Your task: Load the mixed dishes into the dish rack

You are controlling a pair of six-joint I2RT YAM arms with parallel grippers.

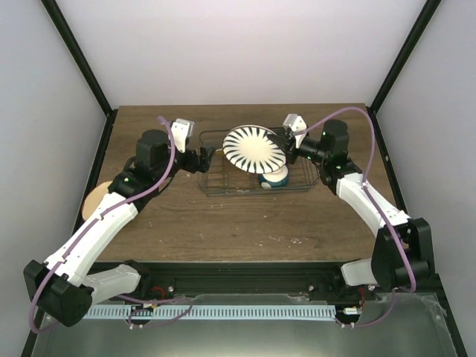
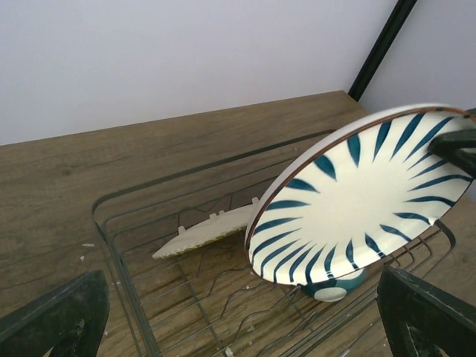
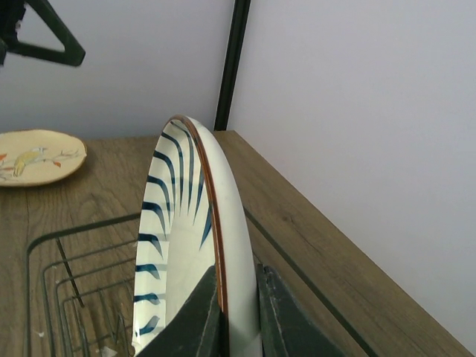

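Overhead, the dish rack (image 1: 223, 182) sits in the far half of the table (image 1: 245, 230), with bare wood along its 6 o'clock side and a narrower strip at 12 o'clock. The right gripper (image 1: 283, 152) reaches in from the rack's 3 o'clock end. It is clamped on the rim of the striped plate (image 1: 254, 147), one finger on each face. The plate is held tilted above the wires, over the middle of the rack and leaning toward 3 o'clock.

The left gripper (image 1: 207, 158) hangs just beside the rack's 9 o'clock end. Its own camera shows its jaws wide apart, with nothing between them.

The tan plate (image 1: 94, 202) lies at the table's 9 o'clock edge, well apart from the rack and partly covered by the left arm (image 1: 111, 216). From the right wrist, its painted bird and twig show.

Much of the rack's inside is hidden from above by the striped plate. The blue cup (image 1: 274, 179) shows at the plate's 5 o'clock edge, and from the left wrist only its lower part shows. The yellow plate (image 2: 212, 231) barely shows from above; the left wrist sees it lying low in the rack and nearly edge-on, with one end cut off behind the striped plate.

The striped plate is white with dark stripes fanning from a plain centre and a thin reddish-brown rim line.
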